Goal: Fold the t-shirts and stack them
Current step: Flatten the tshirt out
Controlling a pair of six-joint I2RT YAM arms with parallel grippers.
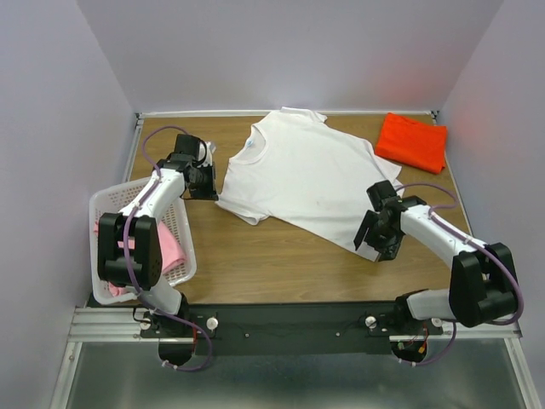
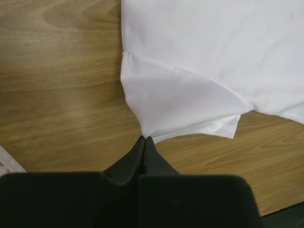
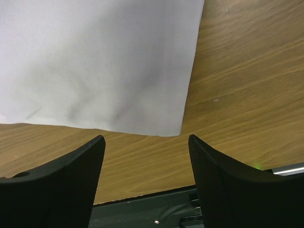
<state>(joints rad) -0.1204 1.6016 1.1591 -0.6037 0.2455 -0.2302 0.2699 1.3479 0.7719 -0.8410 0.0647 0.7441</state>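
The white t-shirt [image 1: 302,175] lies spread flat on the wooden table, collar toward the left. My left gripper [image 1: 207,181] is shut, pinching the edge of its near sleeve [image 2: 175,102] at the fingertips [image 2: 144,138]. My right gripper [image 1: 372,241] is open and empty, just in front of the shirt's near right hem corner [image 3: 166,124], which lies on the table between and beyond the fingers. The orange-red t-shirt [image 1: 412,141] lies folded at the back right. The pink t-shirt [image 1: 170,247] lies in the basket at the left.
The white lattice basket [image 1: 106,209] stands at the table's left edge, beside the left arm. Bare wood [image 1: 272,264] runs between the white shirt and the near edge. Walls enclose the table on three sides.
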